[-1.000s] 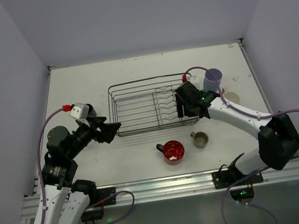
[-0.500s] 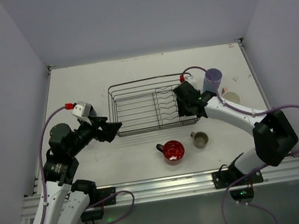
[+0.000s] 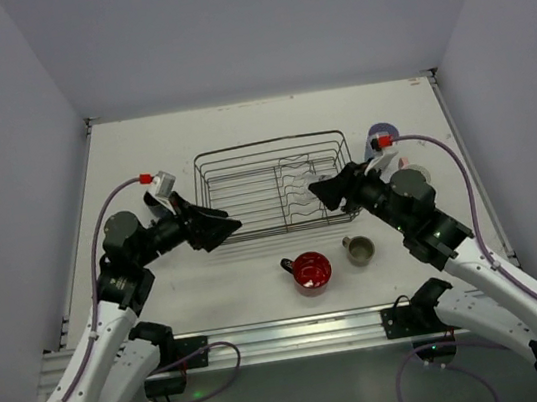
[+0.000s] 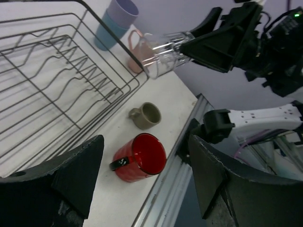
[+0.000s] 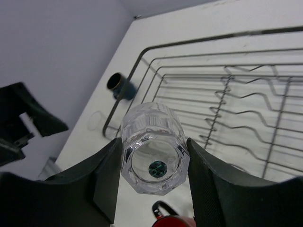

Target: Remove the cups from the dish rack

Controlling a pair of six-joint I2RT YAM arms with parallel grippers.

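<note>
The dark wire dish rack [image 3: 277,188] stands mid-table, and no cup shows inside it. My right gripper [image 3: 326,192] hovers over the rack's right front corner, shut on a clear faceted glass [image 5: 154,146] held sideways, its base toward the camera; the glass [image 4: 163,49] also shows in the left wrist view. My left gripper [image 3: 224,230] is open and empty at the rack's front left. On the table lie a red mug [image 3: 311,270] standing upright, an olive cup [image 3: 359,249], stacked lavender and blue tumblers [image 4: 116,19], a pink cup [image 4: 137,45] and a dark blue cup [image 5: 120,85].
The table's near edge and its metal rail [image 4: 175,175] run just past the red mug. Upright plate dividers [image 3: 302,191] fill the rack's right half. The pink cup [image 3: 415,179] sits at the right, partly behind my right arm.
My right gripper closed on the clear glass and lifted it from the rack's right end. My left gripper slid right along the rack's front.
</note>
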